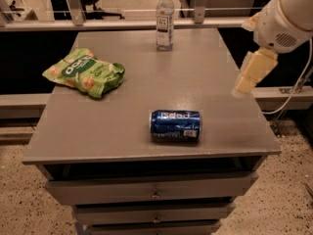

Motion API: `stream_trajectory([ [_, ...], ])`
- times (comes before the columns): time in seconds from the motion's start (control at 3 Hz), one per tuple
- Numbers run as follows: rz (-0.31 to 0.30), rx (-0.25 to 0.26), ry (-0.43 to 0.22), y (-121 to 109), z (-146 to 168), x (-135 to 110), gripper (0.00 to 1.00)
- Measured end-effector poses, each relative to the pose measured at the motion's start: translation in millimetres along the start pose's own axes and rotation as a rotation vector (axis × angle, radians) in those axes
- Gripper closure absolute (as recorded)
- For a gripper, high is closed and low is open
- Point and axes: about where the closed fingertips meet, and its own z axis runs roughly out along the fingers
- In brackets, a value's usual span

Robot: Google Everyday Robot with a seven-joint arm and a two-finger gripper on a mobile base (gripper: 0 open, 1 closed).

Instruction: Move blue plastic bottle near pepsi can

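Bottle [165,19] stands untouched at the table's [112,116] far edge, well apart from the sideways can [175,126]; the claw [252,72] hangs at the right, open and empty.

The counter [215,126] is flat grey, drawers and all. The pepsi can [175,126] is deep blue with white lettering and a white patch. The plastic bottle [165,19] is clear, with a white cap and a white label printed dark. The snack bag [84,72] is bright green with white letters. The cream-yellow gripper [244,86] hangs over the counter's right edge under a white arm [286,18]. The floor [19,199] is speckled beige.
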Motion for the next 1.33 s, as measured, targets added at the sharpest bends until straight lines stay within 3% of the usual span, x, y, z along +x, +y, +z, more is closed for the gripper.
stream_trajectory([
  [0.33,0.06,0.038,-0.125,-57,42,-15,0.0],
  [0.67,0.129,0.042,-0.242,-105,76,-26,0.0],
  [1.0,0.128,0.04,-0.241,-104,77,-26,0.0],
  [1.33,0.184,0.061,-0.296,-114,92,-30,0.0],
])
